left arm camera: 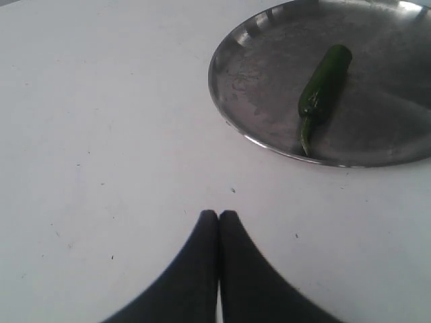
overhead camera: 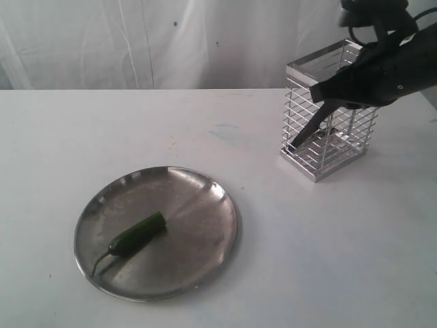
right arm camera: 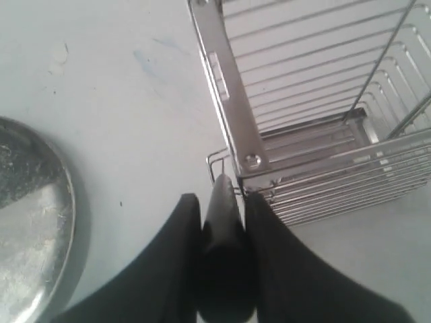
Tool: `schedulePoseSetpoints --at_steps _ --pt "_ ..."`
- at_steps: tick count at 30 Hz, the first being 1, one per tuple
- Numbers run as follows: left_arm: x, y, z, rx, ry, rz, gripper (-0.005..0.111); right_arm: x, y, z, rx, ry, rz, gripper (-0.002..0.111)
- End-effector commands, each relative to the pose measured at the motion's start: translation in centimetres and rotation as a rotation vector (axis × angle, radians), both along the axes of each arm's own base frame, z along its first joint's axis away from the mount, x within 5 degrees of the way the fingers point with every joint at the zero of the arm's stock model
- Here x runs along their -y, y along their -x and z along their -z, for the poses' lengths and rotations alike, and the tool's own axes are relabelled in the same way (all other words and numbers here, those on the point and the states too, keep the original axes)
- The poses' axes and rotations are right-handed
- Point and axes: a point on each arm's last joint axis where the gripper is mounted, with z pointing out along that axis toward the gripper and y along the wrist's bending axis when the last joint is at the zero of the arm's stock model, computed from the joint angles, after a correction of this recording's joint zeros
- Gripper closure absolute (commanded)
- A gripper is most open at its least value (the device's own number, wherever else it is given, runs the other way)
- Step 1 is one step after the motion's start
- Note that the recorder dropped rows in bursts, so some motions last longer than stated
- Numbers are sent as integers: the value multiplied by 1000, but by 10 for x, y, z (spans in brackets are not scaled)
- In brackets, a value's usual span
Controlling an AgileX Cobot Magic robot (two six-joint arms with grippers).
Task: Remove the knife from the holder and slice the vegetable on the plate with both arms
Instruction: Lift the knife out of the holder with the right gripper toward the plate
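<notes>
The black knife [overhead camera: 305, 135] leans in the silver wire holder [overhead camera: 321, 65], its blade down inside the grid and its handle [right arm camera: 225, 235] sticking out over the rim. My right gripper [overhead camera: 321, 97] is at the holder's near upper corner. Its two fingers press on either side of the handle [right arm camera: 219, 196]. The dark green chilli [overhead camera: 136, 234] lies on the round steel plate [overhead camera: 198, 205] at the front left. My left gripper [left arm camera: 219, 214] is shut and empty over bare table, short of the plate [left arm camera: 269, 101] and the chilli [left arm camera: 322, 91]. The left arm does not show in the exterior view.
The holder [right arm camera: 232, 87] stands at the back right of the white table, near a white curtain. The plate's edge [right arm camera: 34, 202] shows in the right wrist view, well apart from the holder.
</notes>
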Motion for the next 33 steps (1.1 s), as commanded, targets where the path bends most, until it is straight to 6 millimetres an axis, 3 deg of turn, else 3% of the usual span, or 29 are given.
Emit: schedulePoseSetpoints --at_steps 1,10,14,17,20,24,28,33 --pt "1 0 1 1 8 6 107 2 12 -27 84 -11 1 108" --pt "1 0 1 1 8 6 107 4 67 -72 79 -74 -37 108" --pt "1 0 1 1 8 6 107 4 95 -96 138 -186 -29 108" --pt "1 0 1 1 8 6 107 1 110 -101 160 -327 -18 108" --pt "1 0 1 1 10 6 107 -6 113 -84 107 -511 6 108" --pt "1 0 1 1 10 6 107 -14 106 -40 32 -976 113 108" --pt "1 0 1 1 10 6 107 -21 121 19 -156 -946 80 108" --pt "1 0 1 1 10 6 107 -18 124 52 -211 -862 153 108"
